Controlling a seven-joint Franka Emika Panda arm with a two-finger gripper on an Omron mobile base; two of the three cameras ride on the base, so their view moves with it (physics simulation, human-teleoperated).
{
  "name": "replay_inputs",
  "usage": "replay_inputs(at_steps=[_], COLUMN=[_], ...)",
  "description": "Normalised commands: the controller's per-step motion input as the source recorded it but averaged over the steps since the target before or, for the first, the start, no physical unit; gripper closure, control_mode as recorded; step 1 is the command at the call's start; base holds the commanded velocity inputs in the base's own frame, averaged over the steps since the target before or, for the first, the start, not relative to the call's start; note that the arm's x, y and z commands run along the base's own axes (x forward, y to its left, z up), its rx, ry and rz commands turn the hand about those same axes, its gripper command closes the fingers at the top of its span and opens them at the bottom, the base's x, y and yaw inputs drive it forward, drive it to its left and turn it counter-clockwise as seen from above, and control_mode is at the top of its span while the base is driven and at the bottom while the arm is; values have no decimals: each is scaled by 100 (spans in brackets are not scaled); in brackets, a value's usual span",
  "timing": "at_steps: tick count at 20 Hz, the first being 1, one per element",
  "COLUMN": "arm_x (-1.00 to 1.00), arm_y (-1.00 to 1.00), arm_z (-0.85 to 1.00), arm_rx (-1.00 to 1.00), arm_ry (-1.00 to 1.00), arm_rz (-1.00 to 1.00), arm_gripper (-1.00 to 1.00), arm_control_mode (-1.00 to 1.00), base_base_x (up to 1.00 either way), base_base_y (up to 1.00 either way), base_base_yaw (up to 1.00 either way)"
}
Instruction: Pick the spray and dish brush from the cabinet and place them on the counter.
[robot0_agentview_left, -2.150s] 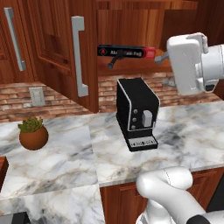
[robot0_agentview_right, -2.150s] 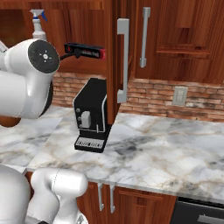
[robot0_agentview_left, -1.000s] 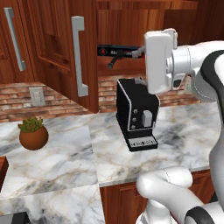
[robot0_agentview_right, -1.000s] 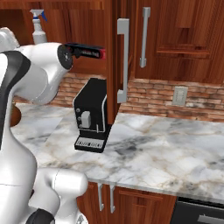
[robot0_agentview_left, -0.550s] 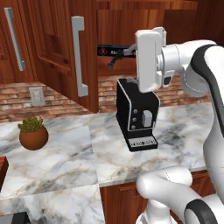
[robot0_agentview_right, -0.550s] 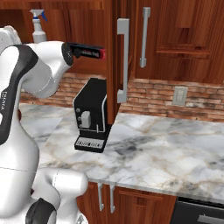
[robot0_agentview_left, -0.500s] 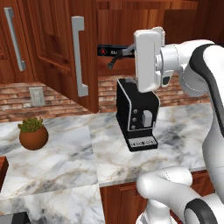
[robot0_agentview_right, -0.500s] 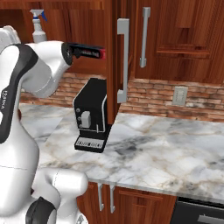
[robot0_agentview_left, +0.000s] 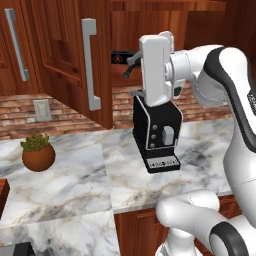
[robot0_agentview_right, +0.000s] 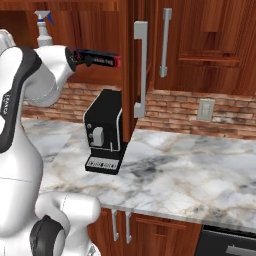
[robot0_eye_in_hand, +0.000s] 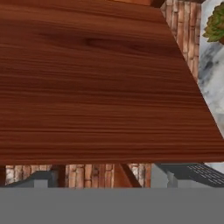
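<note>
- Looking over the arm, we take the black coffee machine (robot0_agentview_left: 157, 134) as our landmark; it stands on the marble counter (robot0_agentview_left: 75, 185) against the brick wall.
- Our white hand sits just above the coffee machine in the left base view, level with the open cabinet (robot0_agentview_left: 150, 30).
- We see the fingers (robot0_eye_in_hand: 109, 179) as two small dark tips at the bottom of the hand view, standing well apart with nothing between them; they are spread wide and hold nothing.
- Ahead of the fingers in the hand view lies a broad reddish wood surface, with brick showing beneath its near edge.
- The spray (robot0_agentview_right: 44, 31) stands upright inside the cabinet, above the coffee machine and to its left in the right base view, its blue nozzle tip at the top.
- A long black-and-red box (robot0_agentview_right: 97, 58) lies on the cabinet shelf directly above the coffee machine, partly hidden by our arm.
- In the left base view a slim dark stick (robot0_agentview_left: 130, 67) pokes out beside the hand, above the coffee machine; we cannot tell for sure that it is the dish brush.
- The open cabinet door, with its long grey bar handle (robot0_agentview_left: 90, 64), hangs to the left of the coffee machine in the left base view.
- A small potted plant (robot0_agentview_left: 38, 152) sits on the counter well to the left of the coffee machine.
</note>
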Motion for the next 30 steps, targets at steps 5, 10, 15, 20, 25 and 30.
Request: replay_inputs(at_steps=[5,10,15,20,25,30], arm_x=[27,11,4,6,7,-4], arm_y=[14,15,30,35,40,43], arm_z=[-18,-3,0,0,0,3], arm_rx=[4,3,2,0,0,0], arm_ry=[8,2,0,2,3,0], arm_rz=[10,11,10,11,12,11], arm_gripper=[-100,-100,-100,-100,-100,-100], arm_control_mode=[-100,-100,-100,-100,-100,-100], base_base_x=[0,0,0,0,0,0], base_base_y=[0,0,0,0,0,0], base_base_yaw=[0,0,0,0,0,0])
